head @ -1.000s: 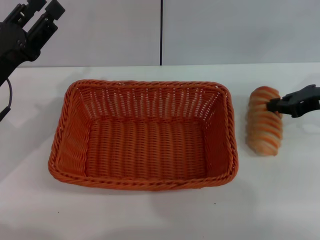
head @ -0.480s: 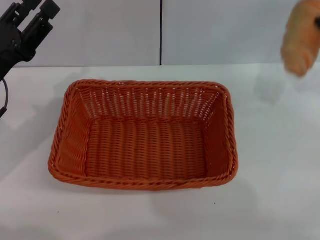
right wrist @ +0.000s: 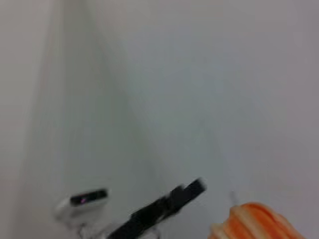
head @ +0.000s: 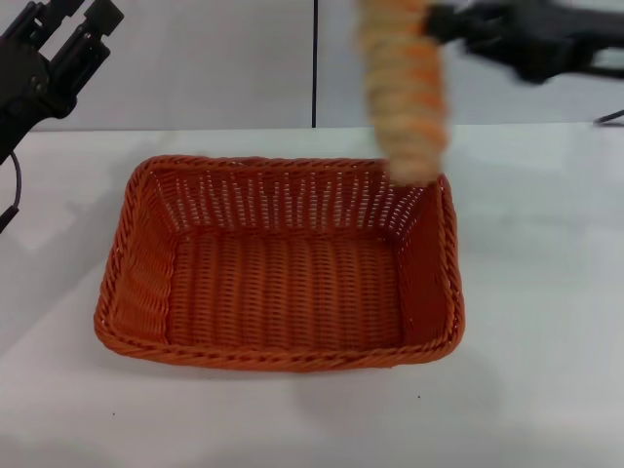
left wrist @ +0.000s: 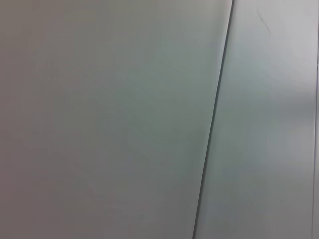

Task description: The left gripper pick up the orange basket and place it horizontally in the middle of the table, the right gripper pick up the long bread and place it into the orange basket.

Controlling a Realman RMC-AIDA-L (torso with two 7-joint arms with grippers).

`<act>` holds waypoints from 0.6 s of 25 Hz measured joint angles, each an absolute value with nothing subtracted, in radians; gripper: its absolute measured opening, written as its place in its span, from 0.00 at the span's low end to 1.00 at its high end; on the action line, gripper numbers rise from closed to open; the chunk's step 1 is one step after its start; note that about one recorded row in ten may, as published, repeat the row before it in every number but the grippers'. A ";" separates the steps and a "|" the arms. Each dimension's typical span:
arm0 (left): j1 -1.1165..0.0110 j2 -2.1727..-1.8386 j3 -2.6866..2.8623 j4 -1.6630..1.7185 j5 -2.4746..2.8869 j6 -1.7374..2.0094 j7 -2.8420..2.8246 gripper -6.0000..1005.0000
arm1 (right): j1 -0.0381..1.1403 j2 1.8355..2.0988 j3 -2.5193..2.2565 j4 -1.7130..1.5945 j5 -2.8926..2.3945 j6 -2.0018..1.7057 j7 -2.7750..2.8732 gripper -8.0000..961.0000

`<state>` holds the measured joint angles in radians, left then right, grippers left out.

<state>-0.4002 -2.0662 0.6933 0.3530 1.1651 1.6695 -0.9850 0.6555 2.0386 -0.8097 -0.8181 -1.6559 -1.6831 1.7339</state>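
The orange basket (head: 283,268) lies lengthwise across the middle of the white table (head: 546,322), and nothing is inside it. Above its far right corner the long bread (head: 405,93) hangs upright in the air, striped tan and cream, blurred by motion. My right gripper (head: 439,24) is shut on the bread's upper part, its black arm reaching in from the upper right. The bread's end (right wrist: 254,221) also shows in the right wrist view, beside a black finger (right wrist: 164,206). My left gripper (head: 68,21) is raised at the upper left, away from the basket, with its fingers apart.
A grey wall with a dark vertical seam (head: 314,58) stands behind the table. The left wrist view shows only that wall and seam (left wrist: 212,124). A black cable (head: 15,195) hangs by the left arm.
The right gripper lifted the bread off the table right of the basket and swung it up and leftward, now above the basket's far right corner. The left arm hardly moved.
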 joint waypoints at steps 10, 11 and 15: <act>-0.399 -2.065 0.693 0.353 1.152 1.659 -0.976 0.60 | 0.764 2.051 -1.001 -0.642 -1.709 -1.514 1.707 0.13; -0.398 -2.065 0.693 0.353 1.152 1.657 -0.973 0.60 | 0.762 2.051 -1.002 -0.642 -1.709 -1.511 1.707 0.15; -0.398 -2.065 0.693 0.353 1.151 1.655 -0.972 0.60 | 0.751 2.051 -0.998 -0.646 -1.709 -1.508 1.707 0.24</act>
<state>-0.3975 -2.0648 0.6934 0.3527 1.1507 1.6551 -0.9722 0.7510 2.0512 -0.9985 -0.6463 -1.7089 -1.5079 1.7068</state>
